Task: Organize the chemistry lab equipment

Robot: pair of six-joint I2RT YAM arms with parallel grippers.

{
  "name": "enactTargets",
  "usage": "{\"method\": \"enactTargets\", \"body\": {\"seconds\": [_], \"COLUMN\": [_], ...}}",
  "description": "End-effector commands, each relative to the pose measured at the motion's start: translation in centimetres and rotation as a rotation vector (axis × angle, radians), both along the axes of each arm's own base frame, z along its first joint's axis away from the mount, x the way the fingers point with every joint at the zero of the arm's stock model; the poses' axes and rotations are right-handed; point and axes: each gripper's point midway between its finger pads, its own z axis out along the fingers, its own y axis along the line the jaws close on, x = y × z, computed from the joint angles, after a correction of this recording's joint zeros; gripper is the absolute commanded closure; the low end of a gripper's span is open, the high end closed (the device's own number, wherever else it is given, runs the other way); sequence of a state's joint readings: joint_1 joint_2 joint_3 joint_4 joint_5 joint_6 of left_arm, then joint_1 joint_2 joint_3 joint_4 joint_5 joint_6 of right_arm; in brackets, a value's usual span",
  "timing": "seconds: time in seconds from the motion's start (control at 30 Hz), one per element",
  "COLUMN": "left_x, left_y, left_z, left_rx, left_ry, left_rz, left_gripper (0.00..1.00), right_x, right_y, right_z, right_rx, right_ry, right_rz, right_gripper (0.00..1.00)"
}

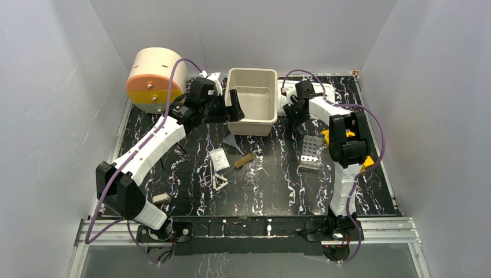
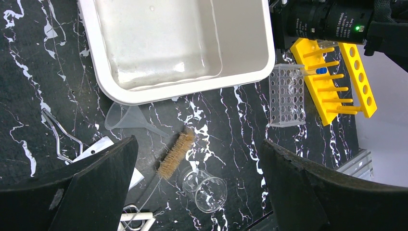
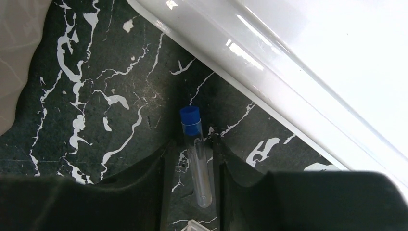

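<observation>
My right gripper (image 1: 296, 116) sits low between the beige bin (image 1: 252, 121) and a white tray (image 1: 330, 92). In the right wrist view its jaws (image 3: 192, 168) straddle a clear test tube with a blue cap (image 3: 196, 144) lying on the table; the right finger is close to it and a gap shows on the left. My left gripper (image 1: 231, 107) is wide open and empty by the bin's left wall. Below it lie a clear funnel (image 2: 126, 118), a bristle brush (image 2: 175, 154), a glass beaker (image 2: 206, 188), a clear packet (image 1: 219, 157) and a white triangle frame (image 1: 220, 183).
A grey holed rack (image 1: 311, 153) and a yellow tube rack (image 2: 332, 82) stand at the right, by the right arm. A beige-and-orange drum (image 1: 153, 78) stands at the back left. A wire tool (image 2: 60, 137) lies left of the funnel. A small item (image 1: 161, 198) lies near the left arm's base.
</observation>
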State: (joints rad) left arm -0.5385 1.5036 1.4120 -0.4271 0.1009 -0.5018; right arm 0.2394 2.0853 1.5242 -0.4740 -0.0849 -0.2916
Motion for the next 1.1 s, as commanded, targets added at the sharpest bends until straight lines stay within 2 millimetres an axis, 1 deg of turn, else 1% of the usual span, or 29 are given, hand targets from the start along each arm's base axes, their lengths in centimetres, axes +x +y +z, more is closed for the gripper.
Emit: {"method": "enactTargets", "body": {"seconds": [0.0,0.07,0.1,0.17,0.23,0.33,0.43,0.53,0.63,0.73,0.87,0.97,1.03,1.07], "left_x": [-0.4,-0.5,-0.5,-0.6,-0.6,-1.0,-0.9,-0.5,-0.5,-0.7,-0.7,-0.8,-1.2,-1.4], "left_y": [0.5,0.5,0.5,0.4,0.4,-0.1,-0.7,-1.8,-3.6,-5.5,-7.8,-10.0,-11.8,-12.8], "left_z": [1.8,1.9,1.9,2.0,1.9,2.3,3.3,3.6,4.2,4.5,5.2,5.7,6.3,6.3], "left_rx": [-0.021,-0.023,-0.025,-0.030,-0.033,-0.057,-0.102,-0.147,-0.227,-0.279,-0.327,-0.365,-0.398,-0.408], "left_ry": [-0.042,-0.044,-0.044,-0.044,-0.043,-0.046,-0.074,-0.069,-0.053,-0.052,-0.049,-0.047,-0.054,-0.054], "left_rz": [0.003,0.002,0.001,-0.005,-0.009,-0.033,-0.045,-0.064,-0.100,-0.136,-0.179,-0.218,-0.272,-0.295], "left_gripper": [0.02,0.02,0.02,0.02,0.02,0.04,0.05,0.05,0.07,0.07,0.07,0.07,0.09,0.10], "right_x": [-0.2,0.0,0.1,0.4,1.2,2.3,3.2,3.2,2.4,1.4,-0.4,-2.4,-3.7,-4.3], "right_y": [-0.7,-0.8,-0.7,-0.5,-0.3,-0.2,0.2,1.4,1.9,1.9,1.8,2.7,3.6,4.0], "right_z": [-1.6,-1.4,-1.1,0.0,1.6,4.7,8.7,12.7,15.6,18.1,22.0,25.0,26.2,26.7], "right_rx": [-0.039,-0.042,-0.033,-0.014,0.003,0.036,0.092,0.199,0.284,0.344,0.427,0.543,0.638,0.679], "right_ry": [0.038,0.022,0.012,-0.009,-0.048,-0.125,-0.200,-0.257,-0.282,-0.311,-0.361,-0.372,-0.343,-0.328], "right_rz": [-0.065,-0.072,-0.075,-0.086,-0.113,-0.161,-0.196,-0.229,-0.281,-0.336,-0.383,-0.388,-0.402,-0.411], "right_gripper": [0.63,0.76,0.80,0.85,0.85,0.86,0.85,0.85,0.84,0.84,0.83,0.82,0.82,0.82]}}
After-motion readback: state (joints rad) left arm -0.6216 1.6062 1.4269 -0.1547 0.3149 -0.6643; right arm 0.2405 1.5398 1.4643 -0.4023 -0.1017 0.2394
